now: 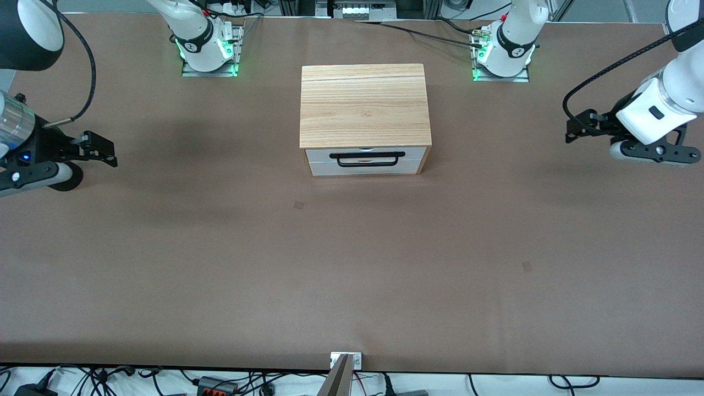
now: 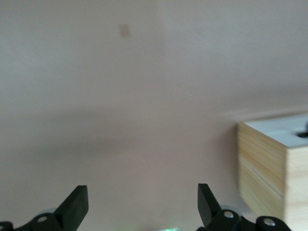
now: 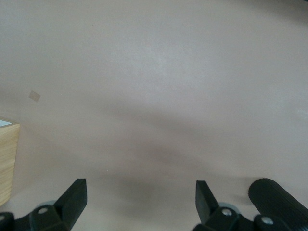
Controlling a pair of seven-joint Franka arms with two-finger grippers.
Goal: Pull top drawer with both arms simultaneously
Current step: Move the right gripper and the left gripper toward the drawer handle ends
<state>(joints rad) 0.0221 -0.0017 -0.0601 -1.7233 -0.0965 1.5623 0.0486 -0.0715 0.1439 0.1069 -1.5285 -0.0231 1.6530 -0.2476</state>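
Observation:
The cabinet [image 1: 364, 104] stands mid-table with a light wood-grain top. Its top drawer [image 1: 319, 156] is shut, its white front and long black bar handle [image 1: 367, 158] facing the front camera. My left gripper [image 1: 575, 128] hangs open and empty over the bare table at the left arm's end, well apart from the cabinet. Its wrist view shows spread fingers [image 2: 77, 204] and the cabinet's corner [image 2: 264, 163]. My right gripper [image 1: 108, 152] hangs open and empty over the table at the right arm's end. Its wrist view shows spread fingers [image 3: 74, 197] and a cabinet edge [image 3: 7, 161].
The brown table [image 1: 352, 264] carries two small square marks [image 1: 298, 205] [image 1: 527, 267]. The arm bases [image 1: 209, 52] [image 1: 501, 58] stand beside the cabinet's back. Cables and a bracket [image 1: 345, 361] lie along the table edge nearest the front camera.

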